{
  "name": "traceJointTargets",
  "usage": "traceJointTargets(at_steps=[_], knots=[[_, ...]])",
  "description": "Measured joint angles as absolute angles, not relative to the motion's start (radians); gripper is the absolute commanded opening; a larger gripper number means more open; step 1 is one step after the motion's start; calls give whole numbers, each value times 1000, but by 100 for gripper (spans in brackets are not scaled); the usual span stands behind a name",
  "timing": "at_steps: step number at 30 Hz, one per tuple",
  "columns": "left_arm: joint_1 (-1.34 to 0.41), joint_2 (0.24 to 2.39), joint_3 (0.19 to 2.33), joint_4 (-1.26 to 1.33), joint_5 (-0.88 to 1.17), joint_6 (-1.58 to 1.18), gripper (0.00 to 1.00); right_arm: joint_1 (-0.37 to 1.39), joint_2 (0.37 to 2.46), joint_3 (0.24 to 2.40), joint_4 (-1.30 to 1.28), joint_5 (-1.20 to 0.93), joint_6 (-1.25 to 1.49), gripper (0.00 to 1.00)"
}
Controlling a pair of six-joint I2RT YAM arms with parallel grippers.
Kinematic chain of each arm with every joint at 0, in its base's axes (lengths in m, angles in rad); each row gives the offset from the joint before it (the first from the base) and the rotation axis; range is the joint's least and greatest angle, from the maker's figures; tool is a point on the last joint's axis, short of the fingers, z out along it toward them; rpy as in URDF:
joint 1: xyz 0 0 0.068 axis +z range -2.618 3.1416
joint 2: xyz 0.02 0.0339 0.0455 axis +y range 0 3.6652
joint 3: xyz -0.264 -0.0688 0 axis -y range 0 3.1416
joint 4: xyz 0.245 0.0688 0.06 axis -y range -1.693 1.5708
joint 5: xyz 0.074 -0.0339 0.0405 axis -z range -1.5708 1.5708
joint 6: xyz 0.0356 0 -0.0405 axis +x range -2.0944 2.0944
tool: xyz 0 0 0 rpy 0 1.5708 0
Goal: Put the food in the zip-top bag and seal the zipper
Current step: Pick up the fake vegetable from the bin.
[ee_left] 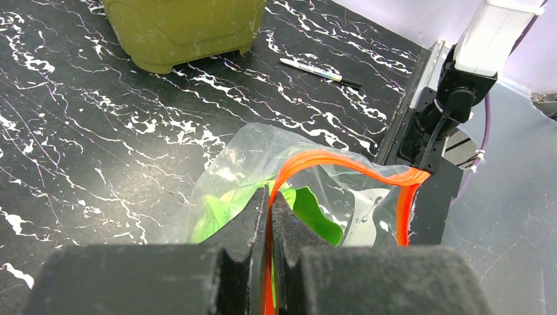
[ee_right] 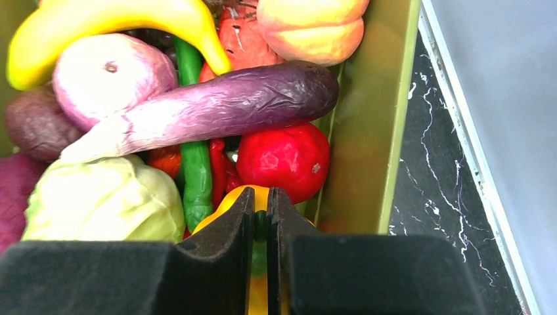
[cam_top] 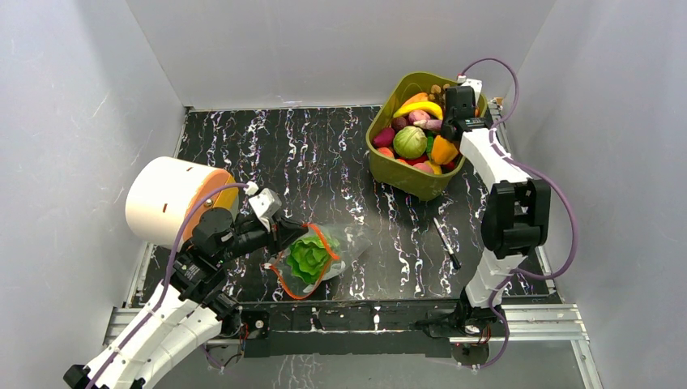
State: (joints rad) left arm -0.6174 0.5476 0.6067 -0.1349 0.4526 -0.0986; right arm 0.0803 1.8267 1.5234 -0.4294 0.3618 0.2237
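At bag [ee_left: 256, 141] mouth: left tool [ee_left: 269, 195] pinches zipper [ee_left: 328, 157] | right tool [ee_right: 261, 197] clamps pepper [cam_top: 443, 150] stem

Bright, even light, apparently from overhead, casts soft, short shadows. The glossy black table [cam_top: 324, 162] carries a mild sheen. The top view is sharp. In the wrist views, the left gripper [ee_left: 269, 197] and right gripper [ee_right: 261, 200] look blurred close up, and the zip-top bag [ee_left: 249, 147] glints.

Most of yellow pepper [ee_right: 230, 198] behind right claw [ee_right: 261, 192]
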Motion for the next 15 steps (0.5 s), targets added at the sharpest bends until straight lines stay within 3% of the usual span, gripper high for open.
traceJointTargets(at_steps=[15], knots=[[-617, 656, 656, -93, 339, -227, 0, 99, 1606, 1520, -444, 313, 187, 0]])
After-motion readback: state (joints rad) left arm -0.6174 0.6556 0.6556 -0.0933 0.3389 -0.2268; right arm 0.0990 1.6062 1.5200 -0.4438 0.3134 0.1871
